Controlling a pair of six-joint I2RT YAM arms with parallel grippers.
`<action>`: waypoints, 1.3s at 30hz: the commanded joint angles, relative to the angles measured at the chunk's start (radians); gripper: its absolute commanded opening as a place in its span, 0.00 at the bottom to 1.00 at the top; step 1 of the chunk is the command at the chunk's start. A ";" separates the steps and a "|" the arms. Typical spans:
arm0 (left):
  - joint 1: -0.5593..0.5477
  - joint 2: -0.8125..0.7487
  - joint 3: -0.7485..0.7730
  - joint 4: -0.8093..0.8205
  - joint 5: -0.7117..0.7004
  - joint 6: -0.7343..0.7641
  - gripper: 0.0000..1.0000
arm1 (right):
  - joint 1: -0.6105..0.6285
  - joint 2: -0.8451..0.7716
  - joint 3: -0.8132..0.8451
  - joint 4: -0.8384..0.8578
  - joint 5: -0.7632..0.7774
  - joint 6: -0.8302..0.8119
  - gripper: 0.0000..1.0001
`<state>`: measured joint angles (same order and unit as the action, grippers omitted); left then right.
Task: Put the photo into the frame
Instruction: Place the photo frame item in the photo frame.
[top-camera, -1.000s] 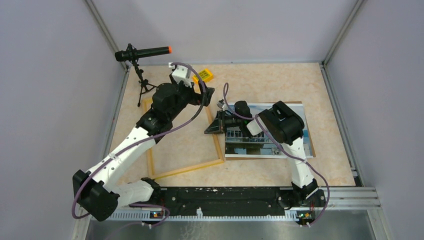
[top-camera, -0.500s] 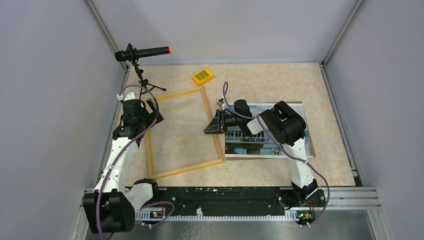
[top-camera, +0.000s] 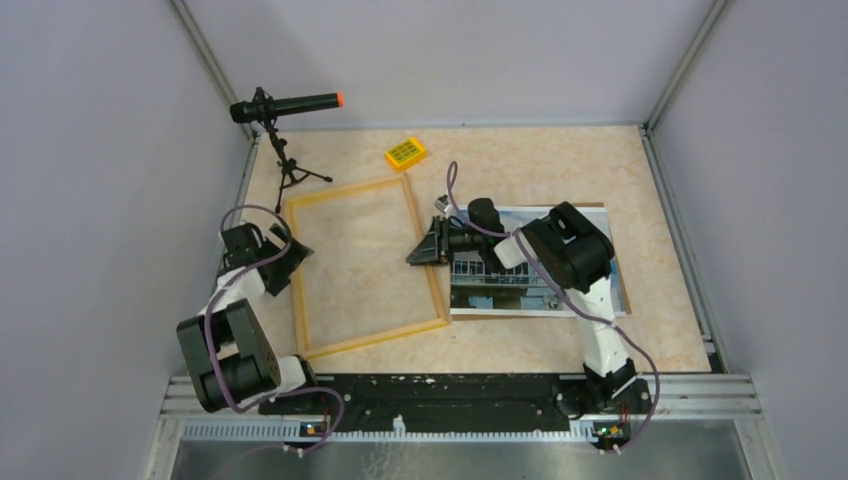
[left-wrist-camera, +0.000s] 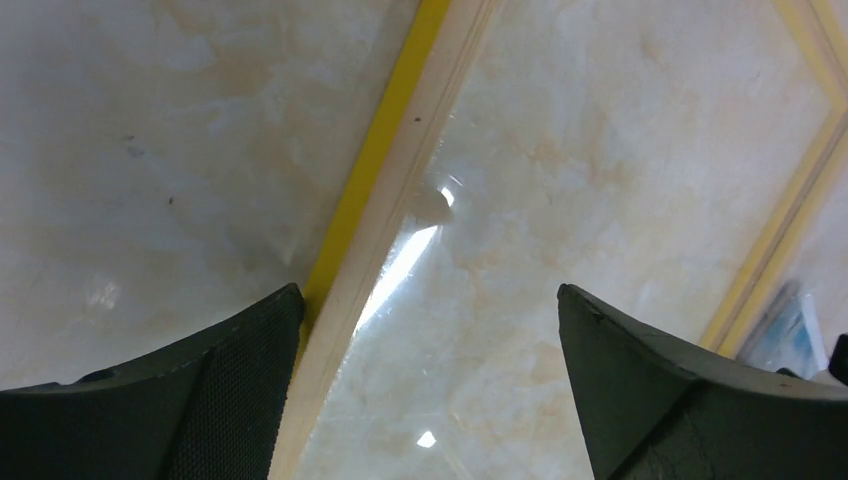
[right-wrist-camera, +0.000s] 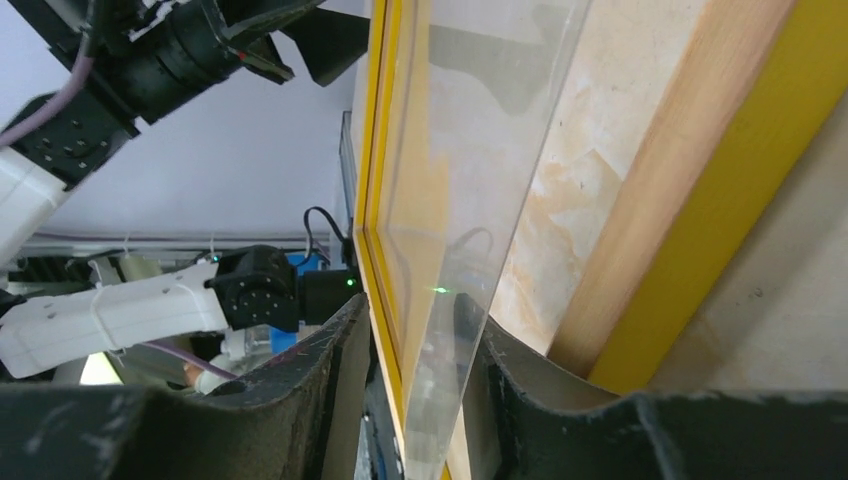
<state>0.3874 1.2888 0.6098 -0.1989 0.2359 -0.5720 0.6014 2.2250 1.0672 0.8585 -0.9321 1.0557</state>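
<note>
photo (top-camera: 482, 283): flat, picture side up, on the brown board (top-camera: 592, 207) at the right of the tabletop (top-camera: 530, 165); just beside the frame, not in it, with the right arm hanging over much of it
frame (top-camera: 375, 337): flat on the tabletop left of the photo, clear pane (right-wrist-camera: 470, 150) lifted out of it along the right side
right end effector (top-camera: 421, 250): at the frame's right rail, jaws partly apart astride the raised pane's edge; can't tell if they bear on it
left end effector (top-camera: 284, 258): jaws wide apart, nothing in them, hanging over the frame's left rail
risk, frame: if the right jaws drag on rail or pane while pulling off, the frame skews or slides onto the photo's edge
risk, pane: a side load from one finger could lever it further out of the rails
risk, photo: thin paper flat on the board, hard to get a finger under; an edge pinch likely creases it or lifts the board too
risk, fit: frame looks only slightly bigger than the print; any skew and a corner rides on a rail instead of dropping in
</note>
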 joint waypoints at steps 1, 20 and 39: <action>0.006 0.063 -0.036 0.158 0.278 0.000 0.98 | 0.016 -0.035 -0.011 0.037 0.059 0.034 0.36; 0.002 0.091 -0.031 0.087 0.448 0.101 0.98 | -0.018 -0.099 -0.144 0.192 0.093 0.207 0.00; 0.002 0.081 -0.029 0.107 0.459 0.103 0.98 | -0.016 -0.031 -0.141 0.364 0.017 0.349 0.00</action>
<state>0.3965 1.3941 0.5690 -0.0799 0.6617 -0.4797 0.5861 2.2002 0.9165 1.2221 -0.8875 1.4681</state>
